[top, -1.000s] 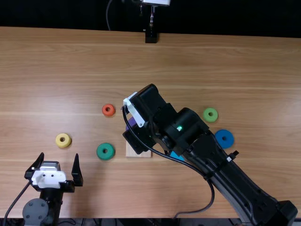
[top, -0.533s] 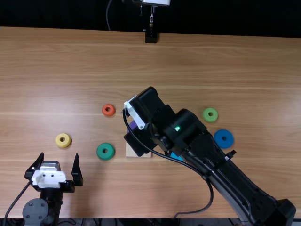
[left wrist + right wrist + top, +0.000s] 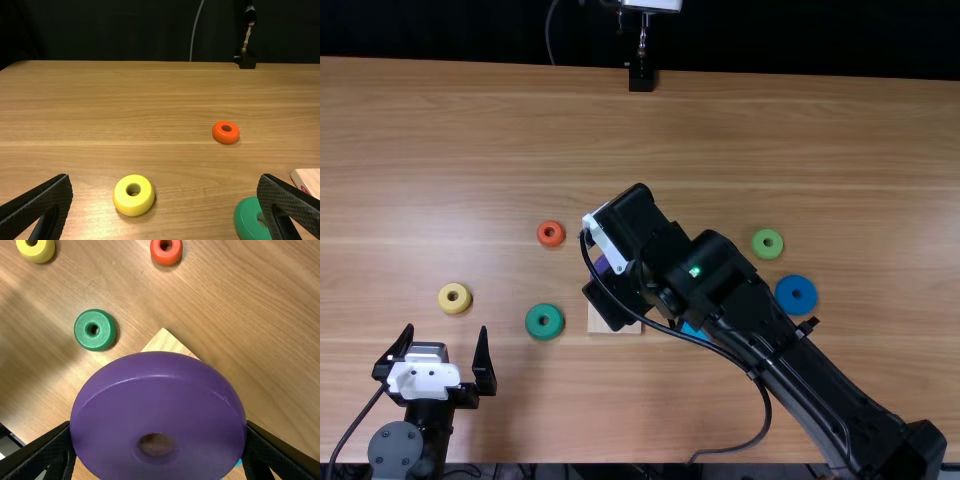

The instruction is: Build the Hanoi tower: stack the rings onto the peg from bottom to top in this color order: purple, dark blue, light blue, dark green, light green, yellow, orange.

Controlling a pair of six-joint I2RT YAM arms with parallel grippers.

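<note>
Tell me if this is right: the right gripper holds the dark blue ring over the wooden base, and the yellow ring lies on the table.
The colour is wrong: the right wrist view shows the right gripper holding the purple ring. The rest is right.

There are seven rings (image 3: 807, 296), one base (image 3: 604, 327), two arms (image 3: 775, 335).
</note>
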